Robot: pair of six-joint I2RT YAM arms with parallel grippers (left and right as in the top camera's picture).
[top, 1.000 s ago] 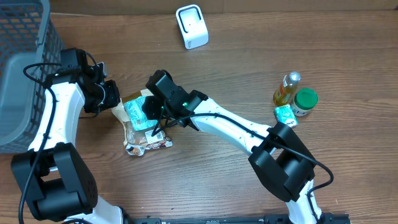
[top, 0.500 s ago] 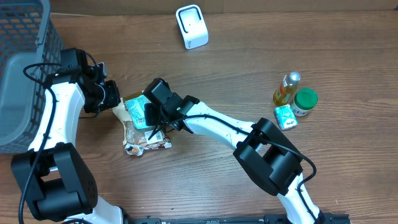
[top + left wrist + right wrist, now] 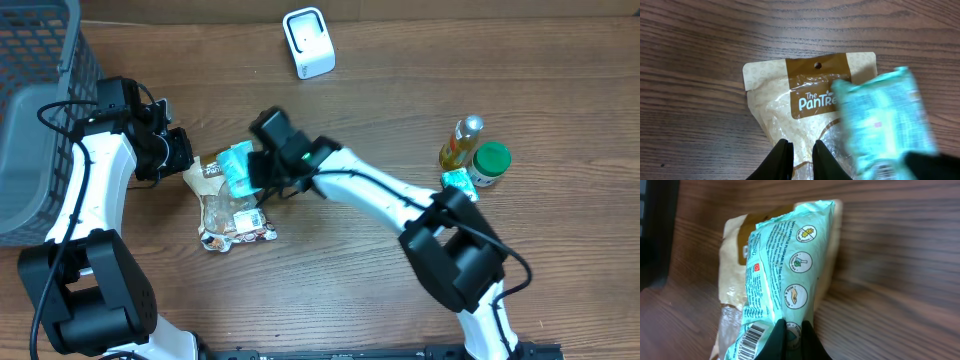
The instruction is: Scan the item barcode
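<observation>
A mint-green packet (image 3: 238, 167) (image 3: 785, 265) with a barcode (image 3: 751, 337) on its near end hangs just above a brown-and-clear snack pouch (image 3: 225, 212) (image 3: 790, 100). My right gripper (image 3: 252, 170) (image 3: 792, 336) is shut on the packet's near edge. The packet (image 3: 885, 120) is a blur at the right of the left wrist view. My left gripper (image 3: 183, 160) (image 3: 802, 159) hovers over the pouch's header end, jaws a narrow gap apart with nothing between them. A white scanner (image 3: 308, 42) stands at the back of the table.
A grey mesh basket (image 3: 35, 110) fills the far left. At the right stand a yellow bottle (image 3: 460, 143), a green-lidded jar (image 3: 491, 162) and a small teal pack (image 3: 458, 186). The table is wood-grain.
My right gripper has shut on the mint packet and carried it up off the pouch, toward the back right. The left arm has stayed where it was.
</observation>
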